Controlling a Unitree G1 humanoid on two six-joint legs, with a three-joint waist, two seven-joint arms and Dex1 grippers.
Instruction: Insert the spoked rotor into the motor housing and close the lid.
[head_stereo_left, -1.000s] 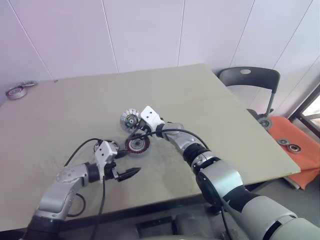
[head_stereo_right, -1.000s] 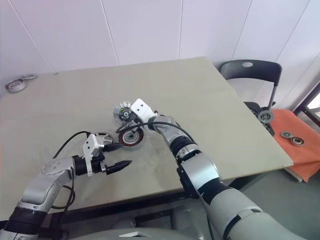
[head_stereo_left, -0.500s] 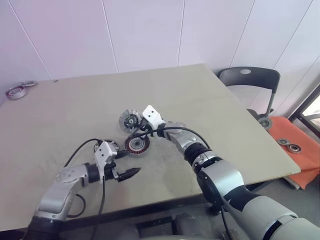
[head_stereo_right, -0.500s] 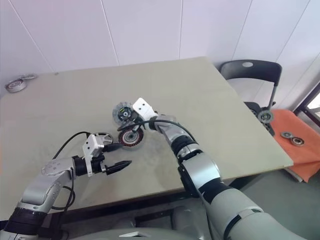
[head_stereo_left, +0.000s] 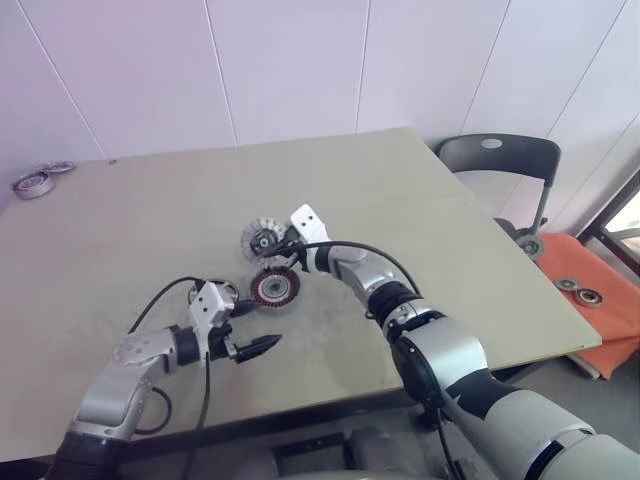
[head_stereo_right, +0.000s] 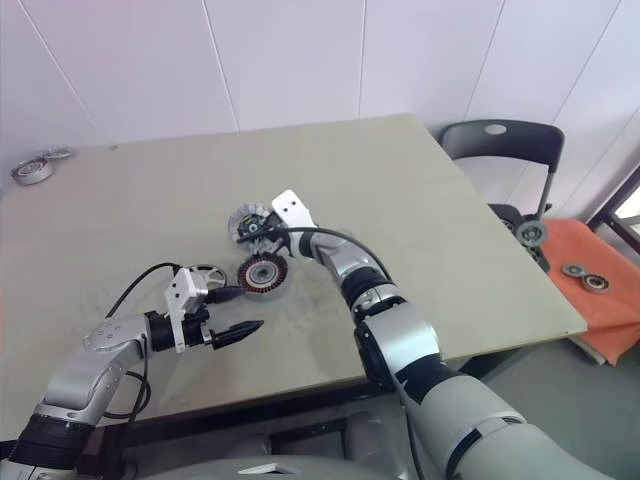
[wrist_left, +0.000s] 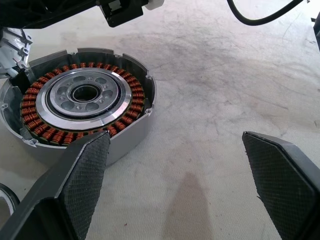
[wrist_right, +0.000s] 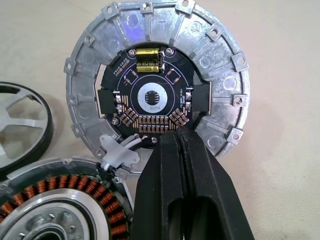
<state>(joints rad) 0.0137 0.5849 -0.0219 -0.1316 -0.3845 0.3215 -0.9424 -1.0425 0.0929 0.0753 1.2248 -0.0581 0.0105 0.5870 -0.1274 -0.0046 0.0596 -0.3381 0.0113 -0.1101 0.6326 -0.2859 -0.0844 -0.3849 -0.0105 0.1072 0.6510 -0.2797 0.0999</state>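
I judge the ribbed silvery finned disc with dark circuit centre (wrist_right: 159, 80) rigid, heavy, rim-graspable; my right tool (wrist_right: 176, 145) is pinched empty.

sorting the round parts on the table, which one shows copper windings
The motor housing, beside the open left gripper; the silvery disc behind it shows a circuit board instead.

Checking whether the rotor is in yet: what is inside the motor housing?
Inside the housing there is a ring of copper windings around a silver hub. No rotor sits in it. Whatever lies under the hub is covered.
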